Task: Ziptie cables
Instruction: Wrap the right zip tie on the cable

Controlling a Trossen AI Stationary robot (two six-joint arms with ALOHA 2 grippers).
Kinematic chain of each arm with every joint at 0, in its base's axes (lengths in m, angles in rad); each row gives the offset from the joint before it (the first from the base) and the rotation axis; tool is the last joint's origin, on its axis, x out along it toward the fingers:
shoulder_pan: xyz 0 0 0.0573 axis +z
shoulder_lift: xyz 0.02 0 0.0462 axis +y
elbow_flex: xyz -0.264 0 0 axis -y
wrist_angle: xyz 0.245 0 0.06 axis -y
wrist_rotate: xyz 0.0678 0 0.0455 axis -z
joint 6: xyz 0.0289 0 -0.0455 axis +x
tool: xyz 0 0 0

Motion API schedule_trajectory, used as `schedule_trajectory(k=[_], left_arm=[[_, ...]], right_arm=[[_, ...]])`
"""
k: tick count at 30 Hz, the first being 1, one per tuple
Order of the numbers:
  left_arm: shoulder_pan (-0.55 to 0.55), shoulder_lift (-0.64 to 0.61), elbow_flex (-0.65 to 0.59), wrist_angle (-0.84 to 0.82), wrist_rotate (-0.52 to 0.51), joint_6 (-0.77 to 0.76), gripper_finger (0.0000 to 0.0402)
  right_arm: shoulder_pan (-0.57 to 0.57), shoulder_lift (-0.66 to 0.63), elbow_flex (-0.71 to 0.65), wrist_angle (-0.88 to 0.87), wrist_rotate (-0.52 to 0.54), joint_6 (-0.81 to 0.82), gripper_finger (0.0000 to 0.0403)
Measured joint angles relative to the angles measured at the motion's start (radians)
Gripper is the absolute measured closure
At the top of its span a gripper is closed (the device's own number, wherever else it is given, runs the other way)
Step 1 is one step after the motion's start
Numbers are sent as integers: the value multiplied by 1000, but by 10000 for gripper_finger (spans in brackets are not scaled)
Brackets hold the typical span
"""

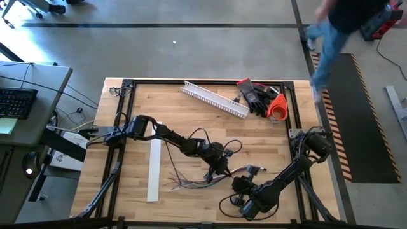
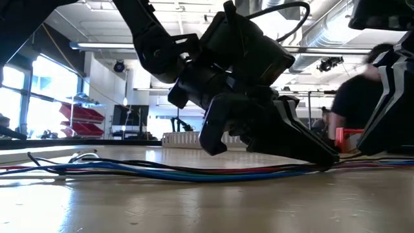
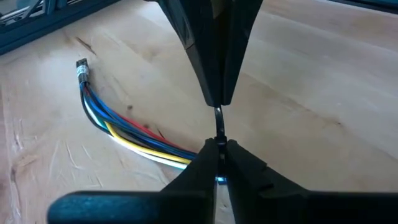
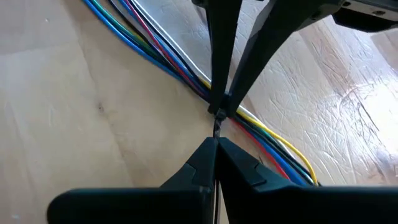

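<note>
Cables [image 1: 197, 181] lie in a loose bunch on the near middle of the wooden table [image 1: 267, 130], fanning out toward the left and gathering toward the right, where both arms meet over them. The right gripper [image 1: 236, 183] comes in from the near right, low over the table, its fingers [image 4: 231, 160] pressed together on a thin dark strip that stands up from the bundle; I take that strip for a ziptie [image 4: 217, 127], though it is too thin to be sure. In the right wrist view the blue, red, green and yellow wires [image 4: 168, 53] run slantwise under those closed tips. The left gripper [image 1: 219, 166] reaches from the left side across the middle of the table and comes down on the same spot from the far side, its fingers [image 3: 245, 163] also closed, meeting the same thin strip just above the wires. From table height the cables [image 2: 162, 169] stretch flat along the wood beneath the dark bulk of the grippers. A flat white strip [image 1: 154, 170] lies left of the bunch. Farther back, near the far edge, rest a white slotted channel [image 1: 215, 99], dark gloves [image 1: 255, 97] and an orange tool [image 1: 277, 107]. Beyond the table's far right corner a person [image 1: 343, 32] is on the floor.
</note>
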Motion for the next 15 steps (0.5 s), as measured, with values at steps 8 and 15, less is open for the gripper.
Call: schedule_trajectory(k=[8,15], left_arm=[[-10,0,0,1,-45,32,401],[-27,0,0,2,-71,60,401]], right_arm=[[-1,0,0,-1,9,82,367],[-7,0,-22,29,-14,170,267]])
